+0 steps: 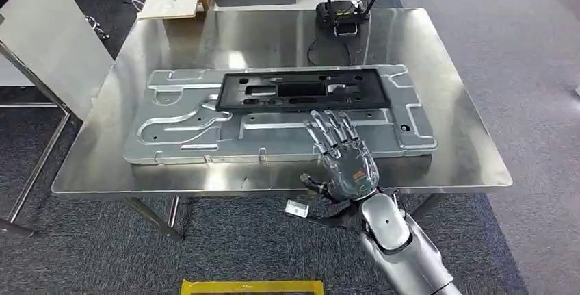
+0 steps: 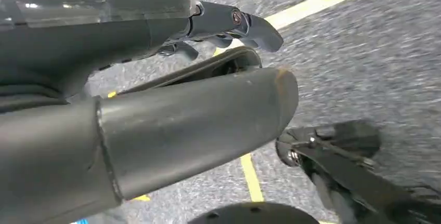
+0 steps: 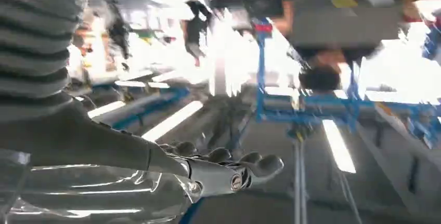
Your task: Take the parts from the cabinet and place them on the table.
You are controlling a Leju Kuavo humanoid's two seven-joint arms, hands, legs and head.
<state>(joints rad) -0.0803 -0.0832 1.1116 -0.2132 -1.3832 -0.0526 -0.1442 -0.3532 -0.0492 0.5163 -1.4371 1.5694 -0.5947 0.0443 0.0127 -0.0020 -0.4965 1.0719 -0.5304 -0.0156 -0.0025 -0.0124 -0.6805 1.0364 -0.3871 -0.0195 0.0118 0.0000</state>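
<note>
Right wrist view blurred | right robot hand (image 1: 345, 161) empty, over metal plate (image 1: 205, 137)

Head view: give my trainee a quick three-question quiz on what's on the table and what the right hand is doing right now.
1. True or false: the black frame lies on top of the silver panel.
2. Multiple choice: the right hand is A) gripping the black frame, B) spread open over the panel's near edge, holding nothing, C) hanging beside the table.
3. Fill in: the small black device with antennas stands at the table's ____ edge, beyond the panel.

Key: 1 true; 2 B; 3 far.
</note>
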